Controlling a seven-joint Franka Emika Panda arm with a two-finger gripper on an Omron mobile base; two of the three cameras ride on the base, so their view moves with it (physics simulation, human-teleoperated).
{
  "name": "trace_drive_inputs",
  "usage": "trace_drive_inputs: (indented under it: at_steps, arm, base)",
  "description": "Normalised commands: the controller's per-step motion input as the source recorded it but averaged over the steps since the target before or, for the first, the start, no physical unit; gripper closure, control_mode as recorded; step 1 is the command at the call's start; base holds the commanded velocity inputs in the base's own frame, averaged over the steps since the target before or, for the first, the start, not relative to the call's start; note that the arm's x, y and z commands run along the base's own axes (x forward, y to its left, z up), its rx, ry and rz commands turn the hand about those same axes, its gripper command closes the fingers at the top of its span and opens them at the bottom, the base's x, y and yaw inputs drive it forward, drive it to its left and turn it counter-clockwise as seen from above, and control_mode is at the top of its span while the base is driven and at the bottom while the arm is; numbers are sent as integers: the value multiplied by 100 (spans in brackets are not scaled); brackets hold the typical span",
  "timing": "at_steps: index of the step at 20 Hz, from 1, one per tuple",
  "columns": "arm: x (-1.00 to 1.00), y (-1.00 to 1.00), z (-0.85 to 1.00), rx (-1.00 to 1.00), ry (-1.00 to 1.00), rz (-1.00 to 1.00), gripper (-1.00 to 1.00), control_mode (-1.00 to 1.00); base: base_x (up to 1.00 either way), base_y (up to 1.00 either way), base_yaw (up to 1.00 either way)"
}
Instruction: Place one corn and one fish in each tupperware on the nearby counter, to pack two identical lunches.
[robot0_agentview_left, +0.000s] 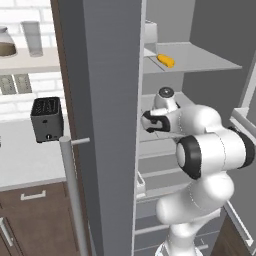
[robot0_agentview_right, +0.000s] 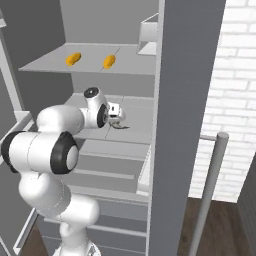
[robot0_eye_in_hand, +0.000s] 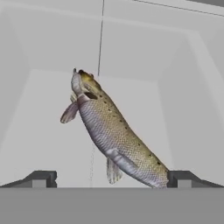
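I am reaching into the open fridge, and my gripper (robot0_eye_in_hand: 112, 178) sits over a grey-brown fish (robot0_eye_in_hand: 114, 135) lying on the middle fridge shelf (robot0_agentview_right: 137, 125). In the hand view my two finger tips stand wide apart, one at each side of the fish's tail end, with the body running away from me toward the back wall. The tips are spread and I cannot tell whether the right one already touches the tail; nothing is clamped yet. In the right base view the fish (robot0_agentview_right: 120, 126) shows as a small dark shape just beside my hand on that same shelf.

One shelf above the fish lie two corn cobs (robot0_agentview_right: 73, 59) and (robot0_agentview_right: 109, 61), side by side and apart from each other. In the left base view a counter (robot0_agentview_left: 27, 160) with a black toaster (robot0_agentview_left: 47, 119) lies beyond the fridge door.

I judge this to be the pick of a fish. Next I should centre the tips across the body, close firmly on it, lift clear of the shelf, and back out of the fridge toward the counter.
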Motion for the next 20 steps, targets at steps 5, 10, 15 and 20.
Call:
trace_drive_inputs:
  at_steps: [5,10,15,20]
  arm:
    - [53,-6,-17,-3,2,3,-100,-100]
    - [49,-1,-19,-3,2,1,-100,-100]
    - [22,0,-16,-5,9,0,-100,-100]
    - [-3,0,-63,-12,20,0,100,-100]
  base:
    - [0,0,0]
    - [0,0,0]
    - [0,0,0]
    - [0,0,0]
